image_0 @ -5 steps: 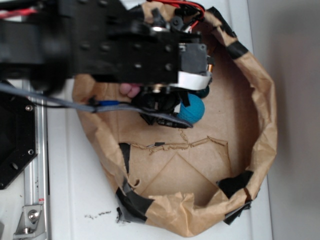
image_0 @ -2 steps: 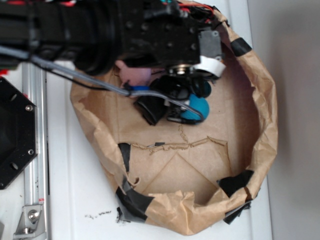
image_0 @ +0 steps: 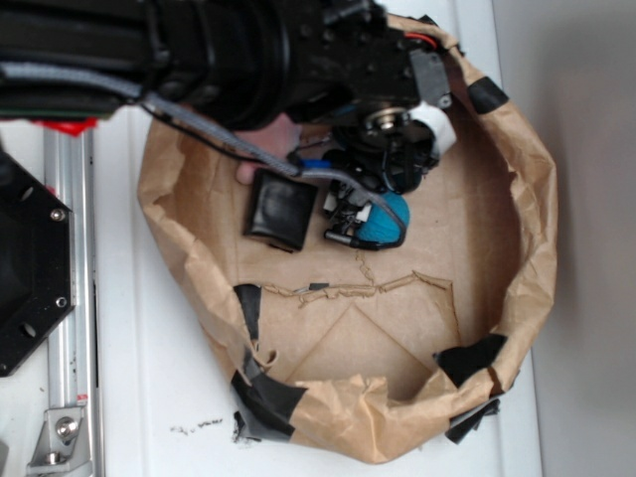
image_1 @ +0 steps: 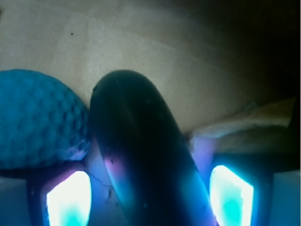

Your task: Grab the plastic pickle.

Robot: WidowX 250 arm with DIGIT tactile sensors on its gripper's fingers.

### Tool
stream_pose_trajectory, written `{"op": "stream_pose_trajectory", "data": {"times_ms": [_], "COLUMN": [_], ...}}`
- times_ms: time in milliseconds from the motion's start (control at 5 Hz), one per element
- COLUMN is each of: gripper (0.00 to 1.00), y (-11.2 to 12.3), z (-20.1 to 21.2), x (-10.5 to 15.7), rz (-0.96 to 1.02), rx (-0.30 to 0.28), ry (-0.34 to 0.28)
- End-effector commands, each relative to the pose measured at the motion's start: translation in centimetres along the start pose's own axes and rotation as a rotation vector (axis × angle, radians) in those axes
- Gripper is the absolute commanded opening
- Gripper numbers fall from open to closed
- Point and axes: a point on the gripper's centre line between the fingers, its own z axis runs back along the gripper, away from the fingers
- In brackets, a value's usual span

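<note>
In the wrist view the gripper (image_1: 150, 193) stood with its two glowing fingertips (image_1: 68, 197) set apart, one on each side of the plastic pickle (image_1: 141, 155). The pickle lay between them, running from the lower edge up toward 11 o'clock; whether the pads touched it could not be told. A blue textured ball (image_1: 40, 117) sat just beside the pickle at its 9 o'clock, seemingly touching it.

In the exterior view the gripper (image_0: 383, 189) was low inside a brown paper-walled enclosure (image_0: 527, 229), in its upper part, and the arm (image_0: 199, 50) hid the pickle almost wholly. The ball (image_0: 383, 217) showed at the gripper's 6 o'clock. A black square block (image_0: 280, 211) lay on the floor at the ball's 9 o'clock, near it. Black tape (image_0: 266, 397) patched the enclosure's wall toward 7 o'clock.
</note>
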Motion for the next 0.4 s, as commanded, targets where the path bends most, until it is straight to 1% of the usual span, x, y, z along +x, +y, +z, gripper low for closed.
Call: {"op": "stream_pose_trajectory", "data": {"times_ms": [0,200], "gripper": [0.0,0.0], "y": [0.0,-0.7], "z": [1.6,6.7], "x": [-0.2,-0.5], "rz": [0.016,0.163], "rx": [0.018,0.025], "ry": [0.008,-0.081]}}
